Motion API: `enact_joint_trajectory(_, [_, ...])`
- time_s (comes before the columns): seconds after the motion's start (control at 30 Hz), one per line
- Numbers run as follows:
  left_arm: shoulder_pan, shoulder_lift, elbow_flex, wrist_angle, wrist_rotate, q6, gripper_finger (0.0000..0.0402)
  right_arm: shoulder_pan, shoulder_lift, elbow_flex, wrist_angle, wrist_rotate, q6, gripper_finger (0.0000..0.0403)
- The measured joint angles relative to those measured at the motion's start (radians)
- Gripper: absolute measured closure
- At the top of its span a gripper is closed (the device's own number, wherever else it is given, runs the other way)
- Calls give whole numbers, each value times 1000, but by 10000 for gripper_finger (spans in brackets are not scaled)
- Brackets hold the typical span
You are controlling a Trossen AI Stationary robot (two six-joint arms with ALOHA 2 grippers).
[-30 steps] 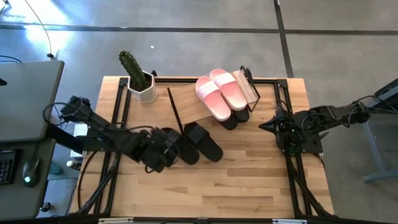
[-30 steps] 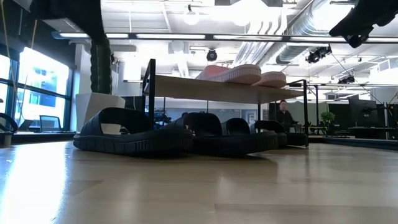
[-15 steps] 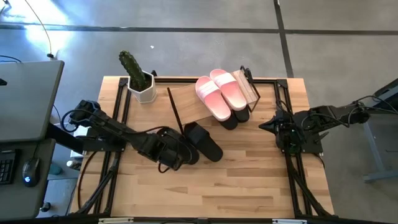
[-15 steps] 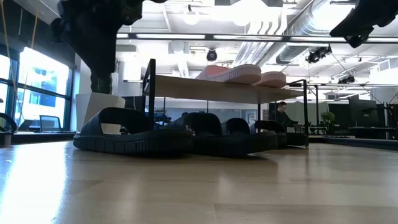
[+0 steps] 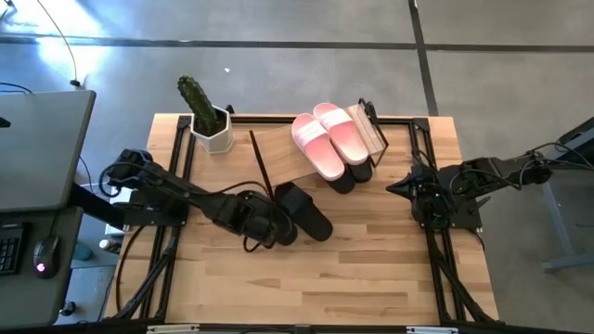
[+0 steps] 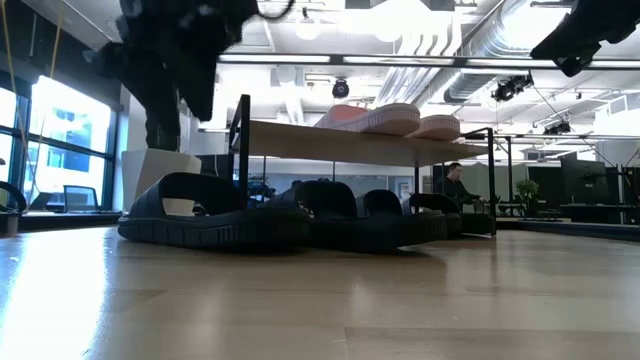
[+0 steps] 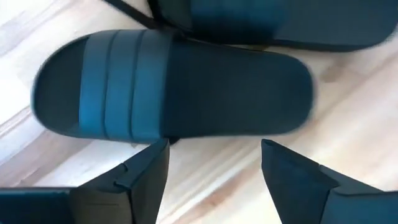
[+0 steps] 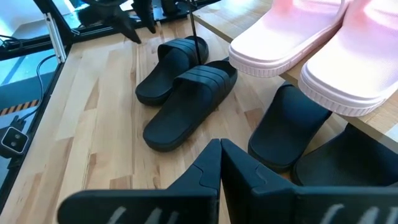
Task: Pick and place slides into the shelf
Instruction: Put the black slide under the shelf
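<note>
Left gripper: hanging just above a black slide at centre-left of the high view, jaws spread wide, gripping nothing.
Right gripper: waiting at right edge of the table, fingers pressed together, empty.
Pink slides: lying on the shelf top, upper centre.
Other black slides: sitting under the shelf.

A pale pink pair of slide sandals lies on the light wood plank shelf (one black pair beneath), another black pair left beside it on the wooden tabletop.
</note>
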State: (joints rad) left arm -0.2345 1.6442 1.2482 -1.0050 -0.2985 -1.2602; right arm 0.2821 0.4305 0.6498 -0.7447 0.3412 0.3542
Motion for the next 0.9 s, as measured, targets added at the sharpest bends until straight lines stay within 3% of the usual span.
enact_joint_trajectory(0.37, [61,135,1,-33,-5,51,189,0,1,0,-15,0,6,402])
enact_joint_trajectory(0.9, [78,173,-1,-148,-111,51,246,0,2,0,-22,3,11,402])
